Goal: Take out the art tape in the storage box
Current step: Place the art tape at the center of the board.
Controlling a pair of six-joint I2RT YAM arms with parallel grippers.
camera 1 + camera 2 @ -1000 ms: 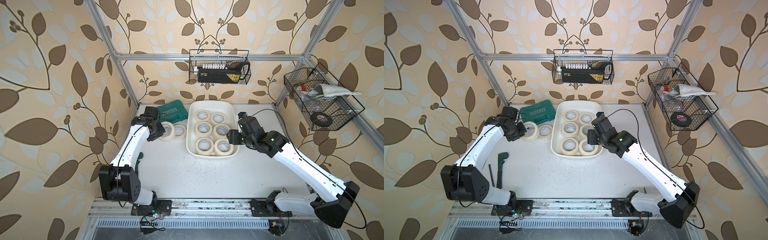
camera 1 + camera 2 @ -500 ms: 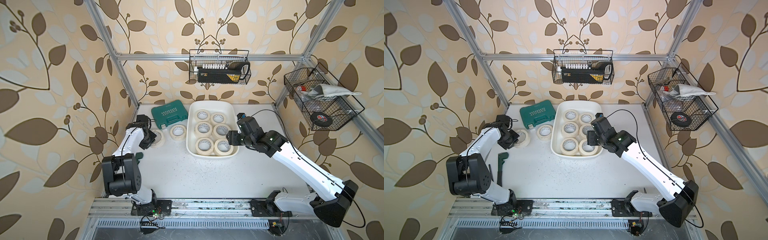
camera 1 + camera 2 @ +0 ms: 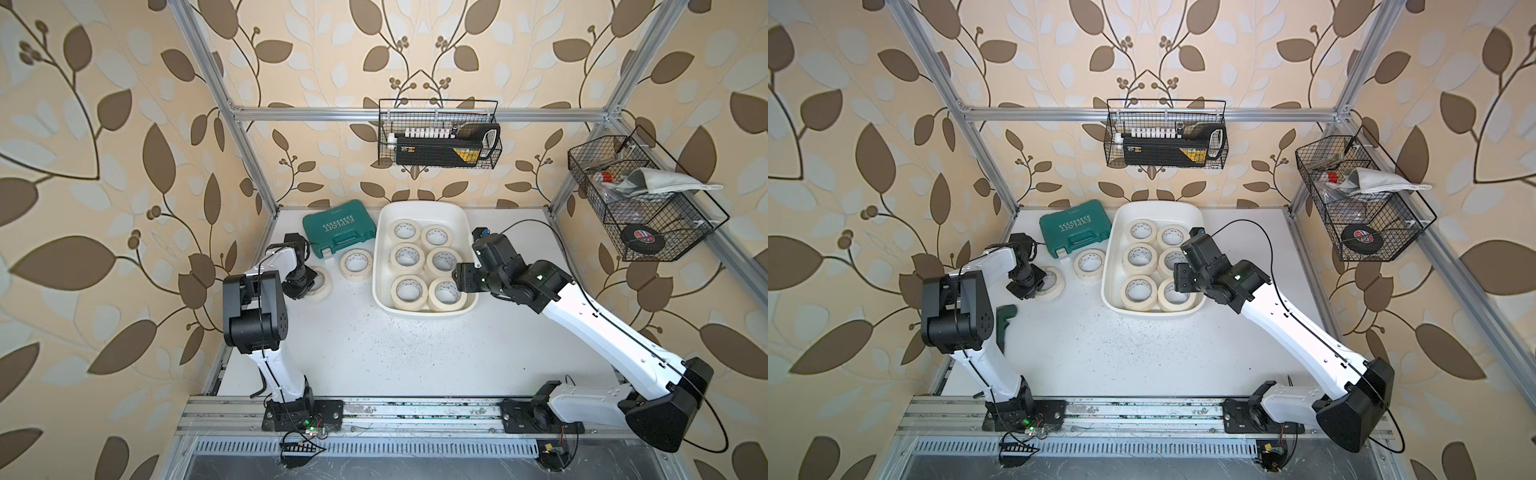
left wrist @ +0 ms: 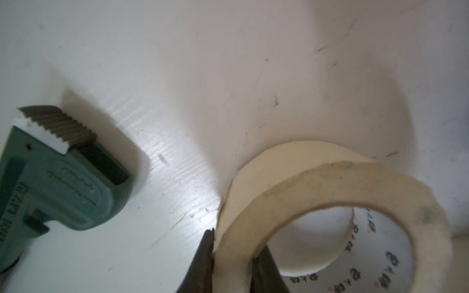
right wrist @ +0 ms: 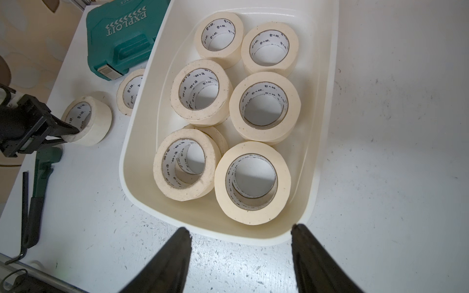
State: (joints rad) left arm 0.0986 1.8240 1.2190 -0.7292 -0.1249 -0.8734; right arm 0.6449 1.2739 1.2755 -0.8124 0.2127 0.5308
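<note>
Six tape rolls [image 3: 394, 290] showed on top in the tub [image 3: 422, 205], desk [image 3: 395, 353] 12 o'clock; two more sat outside at 10 o'clock. Left pincer [image 4: 236, 243] clenched one outside roll's wall. Right pincer [image 5: 241, 228] spread, empty, at tub's 4 o'clock.

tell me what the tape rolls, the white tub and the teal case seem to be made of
art tape: cream paper, matte and slightly smudged, wound on a white printed core, likely card.
storage box: probably white plastic, smooth with soft sheen and a rounded moulded rim.
tool case: teal hard plastic, semi-gloss, with raised moulded lettering.
</note>
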